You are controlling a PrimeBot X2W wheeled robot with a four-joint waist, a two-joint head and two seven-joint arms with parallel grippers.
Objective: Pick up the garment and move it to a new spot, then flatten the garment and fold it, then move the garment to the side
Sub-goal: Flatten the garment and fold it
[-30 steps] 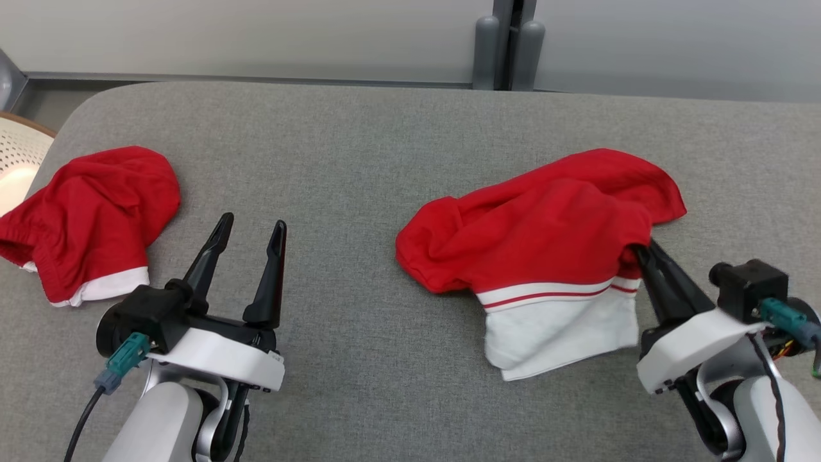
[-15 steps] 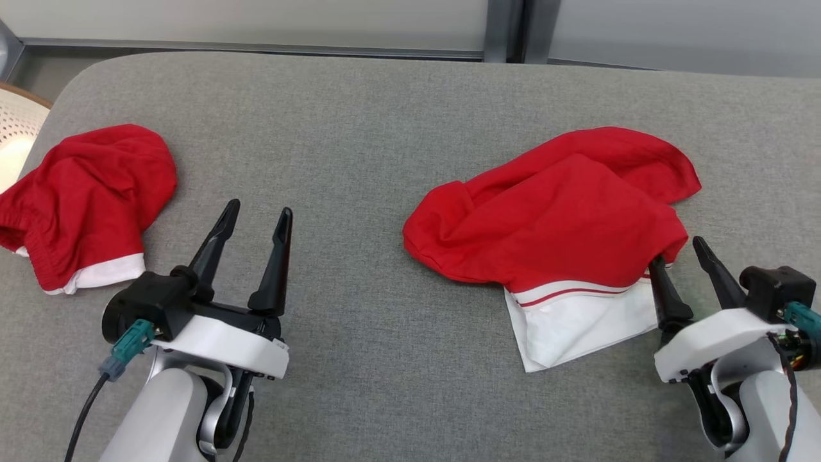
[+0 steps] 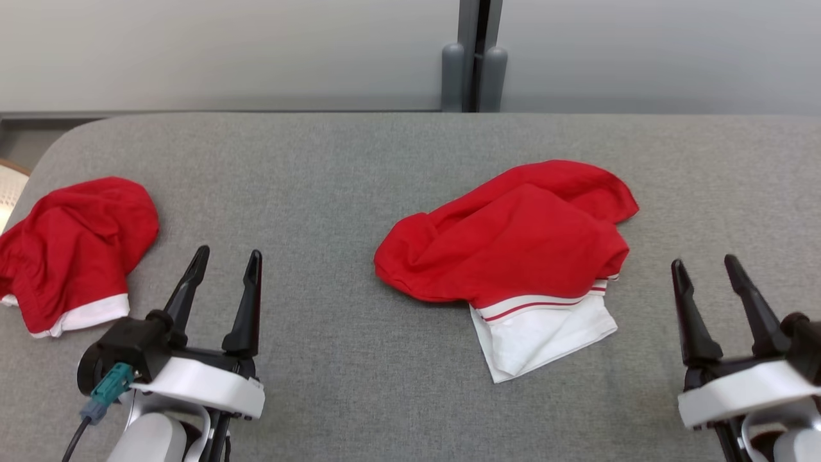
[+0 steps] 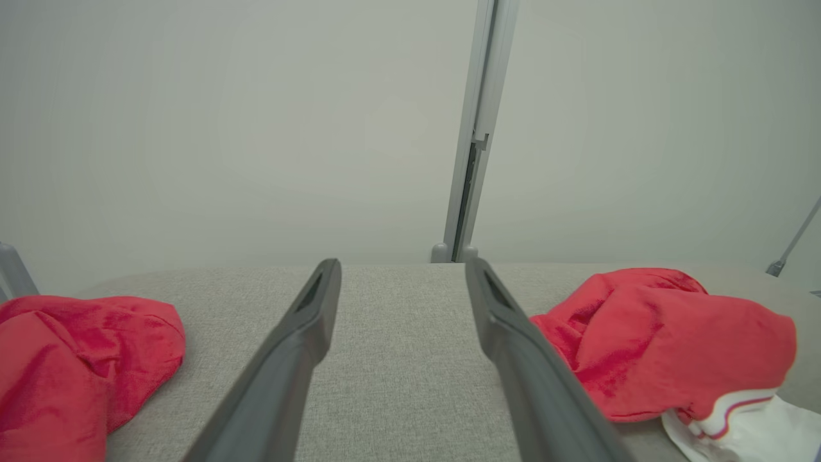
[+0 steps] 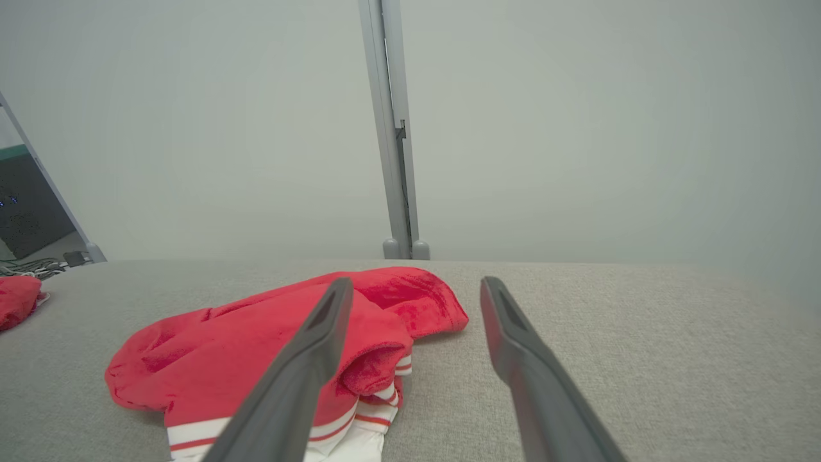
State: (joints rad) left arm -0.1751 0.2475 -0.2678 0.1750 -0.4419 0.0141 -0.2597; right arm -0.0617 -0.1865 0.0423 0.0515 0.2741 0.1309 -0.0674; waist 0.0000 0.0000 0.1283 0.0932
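A crumpled red garment (image 3: 507,250) with a white, red-striped hem lies bunched in the middle right of the grey table (image 3: 333,167); it also appears in the left wrist view (image 4: 660,346) and the right wrist view (image 5: 256,346). My right gripper (image 3: 704,269) stands open to the right of it, apart from the cloth, with nothing between its fingers. My left gripper (image 3: 226,258) is open at the lower left, over bare table between the two red garments, holding nothing.
A second red garment (image 3: 70,250) with a white hem lies at the table's left edge. A pale perforated basket (image 3: 9,183) peeks in beyond that edge. A grey wall with a vertical post (image 3: 473,58) rises behind the table.
My right gripper opened and let go of the garment's right edge, then drew back to the right. The garment settled on the table. The head camera shifted.
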